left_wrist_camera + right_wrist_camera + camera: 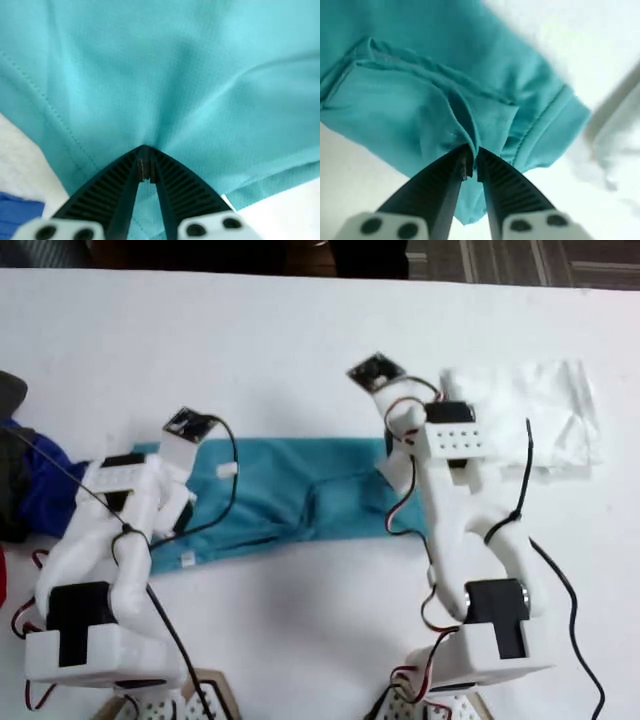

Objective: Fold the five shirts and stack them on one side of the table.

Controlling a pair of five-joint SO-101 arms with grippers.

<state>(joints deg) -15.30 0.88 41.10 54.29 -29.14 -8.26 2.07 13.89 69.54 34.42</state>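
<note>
A teal shirt lies across the middle of the white desk as a long, narrow band, folded lengthwise and creased, with one end near the desk's left edge and the other under the right arm. Stitched hems run along its edges, and a fold bunches up near its right end. The left hand has its black ribbed jaws pinched together on a small ridge of the teal cloth at the band's left end, and the fabric pulls into creases toward the tips. The right hand is likewise clamped on a raised fold at the band's right end, beside a hemmed opening. A folded white shirt rests toward the far right corner, and blue and dark clothes sit heaped at the left edge.
</note>
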